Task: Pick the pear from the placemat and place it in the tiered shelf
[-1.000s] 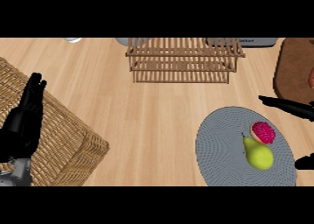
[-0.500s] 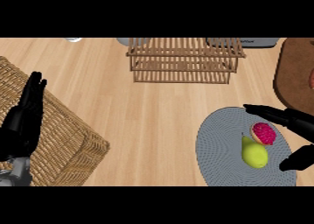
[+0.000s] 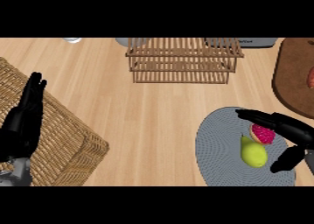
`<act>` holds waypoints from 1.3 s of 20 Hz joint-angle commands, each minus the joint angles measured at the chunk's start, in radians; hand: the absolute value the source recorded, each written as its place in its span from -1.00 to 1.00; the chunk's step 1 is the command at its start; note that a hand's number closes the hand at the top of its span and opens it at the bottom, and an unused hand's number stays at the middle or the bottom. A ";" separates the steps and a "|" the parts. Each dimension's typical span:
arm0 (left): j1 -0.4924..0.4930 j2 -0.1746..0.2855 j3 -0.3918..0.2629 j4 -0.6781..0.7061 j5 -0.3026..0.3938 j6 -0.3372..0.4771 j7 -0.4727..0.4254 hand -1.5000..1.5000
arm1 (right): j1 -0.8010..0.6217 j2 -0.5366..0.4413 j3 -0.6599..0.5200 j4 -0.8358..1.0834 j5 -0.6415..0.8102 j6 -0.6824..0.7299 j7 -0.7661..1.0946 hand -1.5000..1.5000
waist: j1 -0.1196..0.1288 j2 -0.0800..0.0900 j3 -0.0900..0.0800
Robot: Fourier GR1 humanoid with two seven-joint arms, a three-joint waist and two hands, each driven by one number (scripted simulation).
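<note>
The pear (image 3: 252, 152) lies on the placemat (image 3: 217, 144) by the counter's (image 3: 159, 100) right edge, long axis near-to-far, stem pointing far, with the fingers (image 3: 252, 115) of the right hand (image 3: 300, 133) spread open beside it.

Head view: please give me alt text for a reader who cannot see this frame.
The right hand hovers open beside a yellow-green pear and a red fruit on a round grey placemat. A wooden tiered shelf stands at the counter's far edge; the left hand rests open above a wicker basket.
</note>
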 commanded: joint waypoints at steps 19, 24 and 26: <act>-0.031 -0.039 0.031 0.058 -0.017 -0.050 0.020 0.00 | -0.068 0.109 0.088 0.175 0.108 -0.198 -0.218 1.00 | -0.013 0.004 -0.011; 0.026 -0.009 0.026 0.005 0.005 -0.029 0.023 0.00 | -0.059 0.233 0.096 0.055 0.214 -0.289 0.436 1.00 | -0.039 -0.018 -0.022; 0.028 0.002 0.028 0.000 0.002 -0.020 0.020 0.00 | -0.062 0.236 0.070 0.081 0.247 -0.305 0.569 1.00 | -0.050 -0.019 -0.028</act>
